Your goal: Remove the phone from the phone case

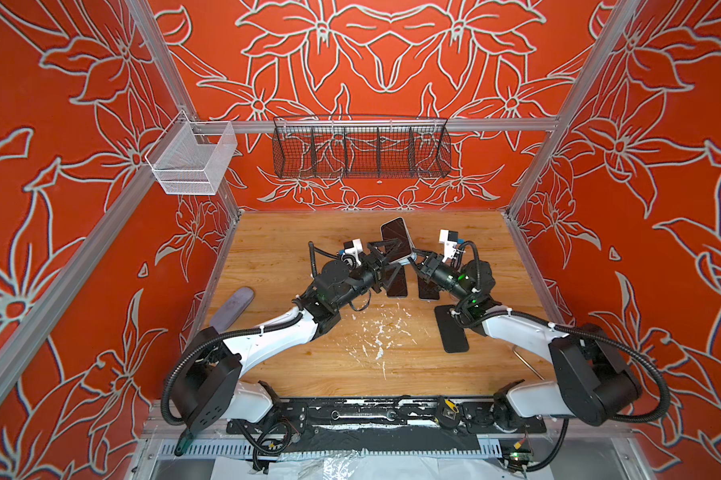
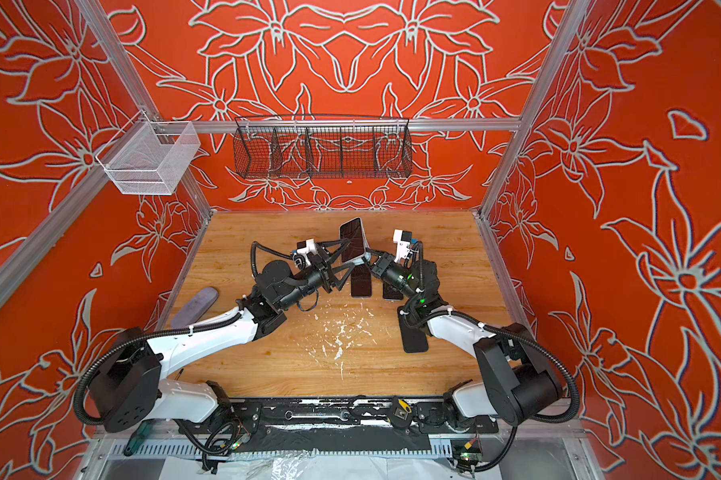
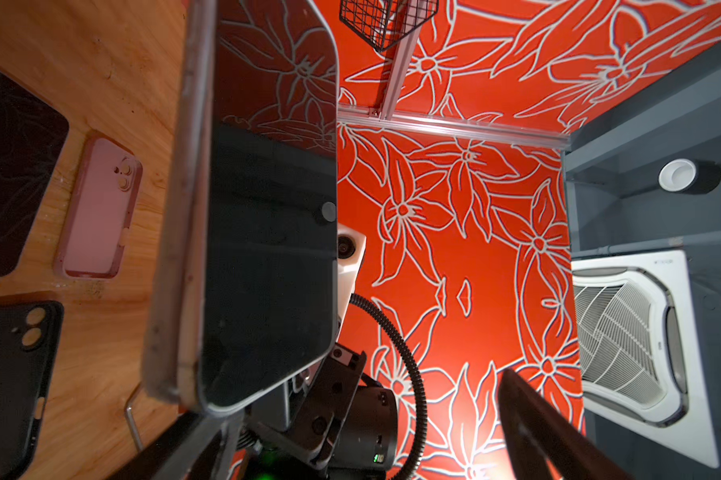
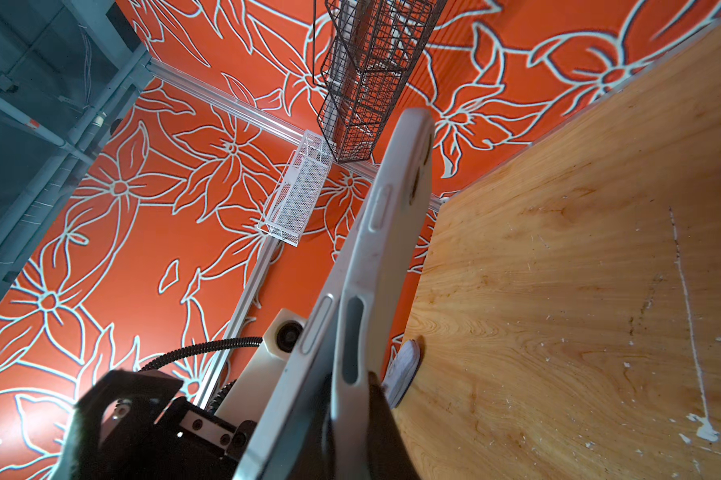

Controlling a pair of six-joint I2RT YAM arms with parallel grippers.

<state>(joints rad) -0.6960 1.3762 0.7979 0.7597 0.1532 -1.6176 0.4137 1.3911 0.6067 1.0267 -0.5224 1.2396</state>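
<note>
**While the phone case (image 4: 388,232) is pinched, the phone (image 1: 395,237) awaits extraction**

Left gripper (image 1: 396,257) gapes astride the raised phone — holding nothing. Right gripper (image 1: 416,259) clamps the case's peeled lower rim. Next, left should close on the phone and pull it clear.

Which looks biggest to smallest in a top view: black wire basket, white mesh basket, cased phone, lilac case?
1. black wire basket
2. white mesh basket
3. lilac case and cased phone: about alike. The phone is lifted toward the camera and tilted, so I won't rank these two.
</note>
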